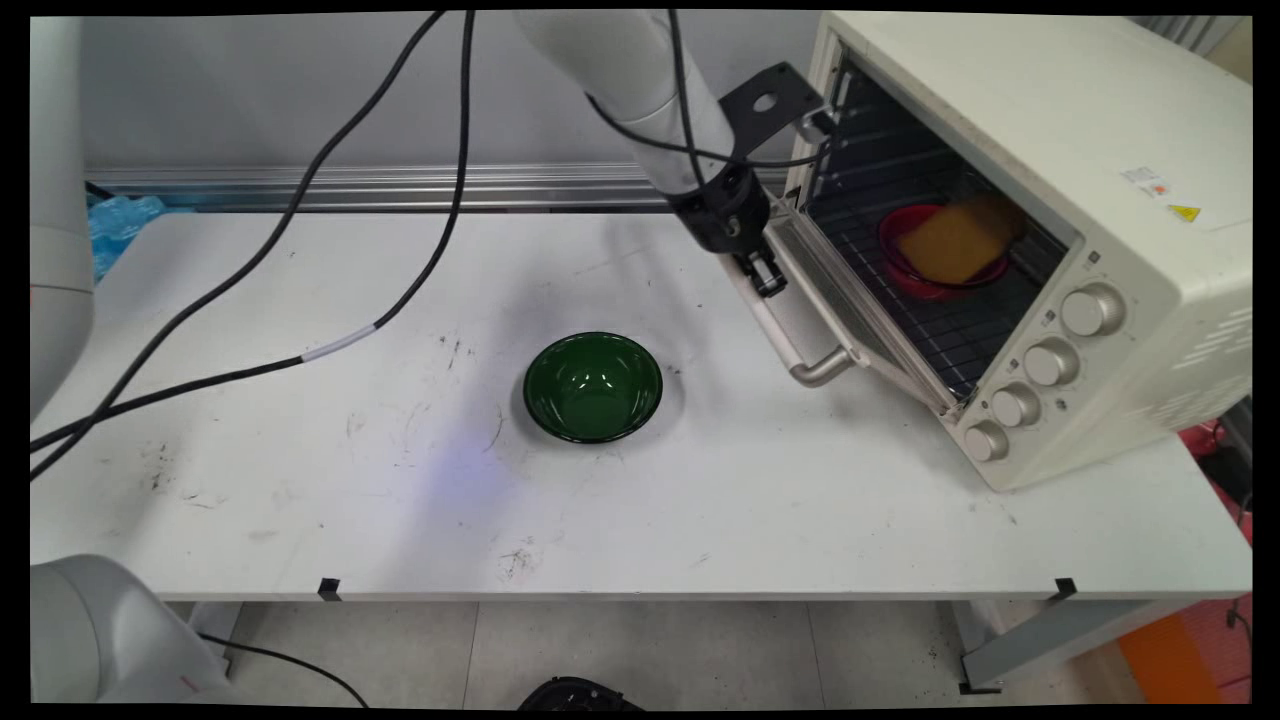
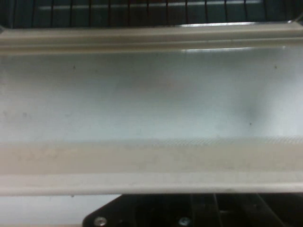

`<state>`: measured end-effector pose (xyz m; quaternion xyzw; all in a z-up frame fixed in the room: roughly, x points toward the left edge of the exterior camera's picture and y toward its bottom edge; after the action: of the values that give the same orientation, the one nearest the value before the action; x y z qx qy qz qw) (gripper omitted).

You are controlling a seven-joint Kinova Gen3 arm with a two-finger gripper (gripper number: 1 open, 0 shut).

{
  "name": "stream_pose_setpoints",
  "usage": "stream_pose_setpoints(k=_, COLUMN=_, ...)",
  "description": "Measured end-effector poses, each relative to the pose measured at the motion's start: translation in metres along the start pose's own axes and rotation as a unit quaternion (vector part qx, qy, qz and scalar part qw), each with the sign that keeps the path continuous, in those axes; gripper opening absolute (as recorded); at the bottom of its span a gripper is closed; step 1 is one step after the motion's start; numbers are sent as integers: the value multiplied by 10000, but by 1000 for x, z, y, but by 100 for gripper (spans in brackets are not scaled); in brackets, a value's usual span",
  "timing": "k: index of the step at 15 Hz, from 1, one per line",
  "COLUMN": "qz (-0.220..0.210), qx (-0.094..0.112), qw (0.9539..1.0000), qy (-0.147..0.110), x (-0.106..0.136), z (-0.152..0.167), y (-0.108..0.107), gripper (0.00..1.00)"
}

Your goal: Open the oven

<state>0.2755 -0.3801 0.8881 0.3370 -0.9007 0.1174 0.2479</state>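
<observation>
1. We see the gripper low over the far part of the white table, right at the upper left edge of the toaster oven door, which hangs open and slopes down towards us
2. We cannot tell whether the claw is spread or pressed together: the main view shows only its dark tip against the door's frame, and the hand view shows only the black linkage at the bottom edge
3. The hand view is filled by the door's pale inner face, very close, with the wire rack just showing along the top; we judge that the hand is almost against the door, if not touching it
4. The door's bar handle lies along the door's outer edge, and the gripper's tip is right at it
5. Inside, on the rack, a red bowl stands with a flat yellow-orange piece lying across it; we cannot say what the piece is
6. A green bowl stands upright on the table, well apart from the oven and the gripper
7. With so little room, we judge that any motion here calls for slowness, and the black cables hang clear of the door
</observation>
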Motion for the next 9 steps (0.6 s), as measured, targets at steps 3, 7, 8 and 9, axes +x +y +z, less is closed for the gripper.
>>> stream_pose_setpoints(k=3, qz=-103, qx=8, qw=9999, qy=35, x=-14, z=3, y=-3, gripper=0)
stream_pose_setpoints(k=7, qz=-217, qx=-9, qw=9997, qy=75, x=-35, z=7, y=-6, gripper=0)
stream_pose_setpoints(k=8, qz=-239, qx=-15, qw=9997, qy=89, x=-41, z=8, y=-7, gripper=0)
stream_pose_setpoints(k=9, qz=-263, qx=-21, qw=9996, qy=105, x=-46, z=9, y=-8, gripper=0)
